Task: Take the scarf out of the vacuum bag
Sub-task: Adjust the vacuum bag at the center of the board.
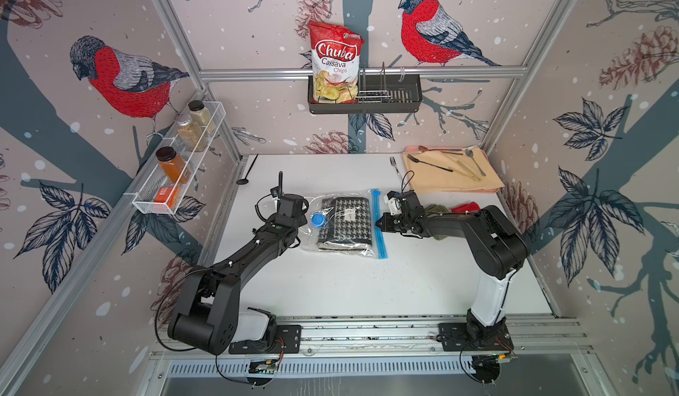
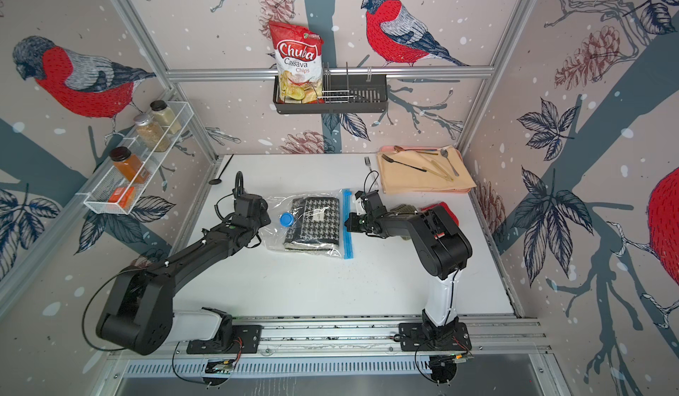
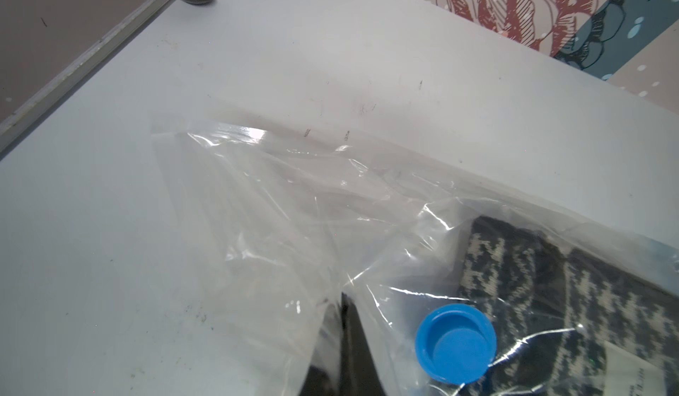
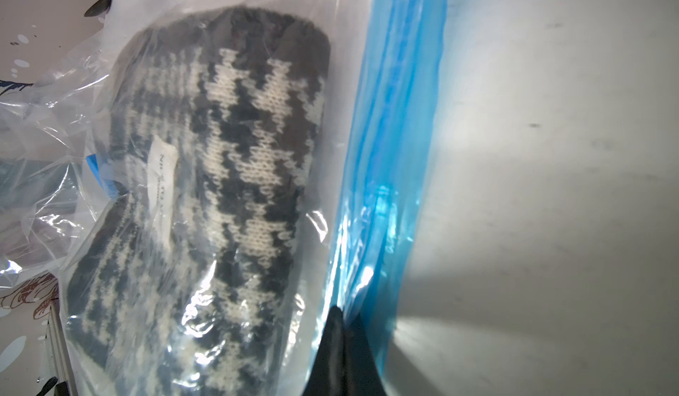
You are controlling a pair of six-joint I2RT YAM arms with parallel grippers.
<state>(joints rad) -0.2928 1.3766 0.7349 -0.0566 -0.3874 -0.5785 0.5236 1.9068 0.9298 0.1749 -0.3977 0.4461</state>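
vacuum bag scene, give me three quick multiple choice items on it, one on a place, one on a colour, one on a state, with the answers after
1. Where is the scarf?
A. in the wire rack
B. inside the vacuum bag
C. on the tan cloth

2. What colour is the bag's round valve?
A. red
B. green
C. blue

3. How is the right gripper?
A. wide open above the table
B. holding a fork
C. shut on the bag's zip strip

Answers:
1 B, the houndstooth knit shows through the clear plastic.
2 C, the cap is blue in both top views.
3 C, in the right wrist view its fingertips meet on the blue strip.
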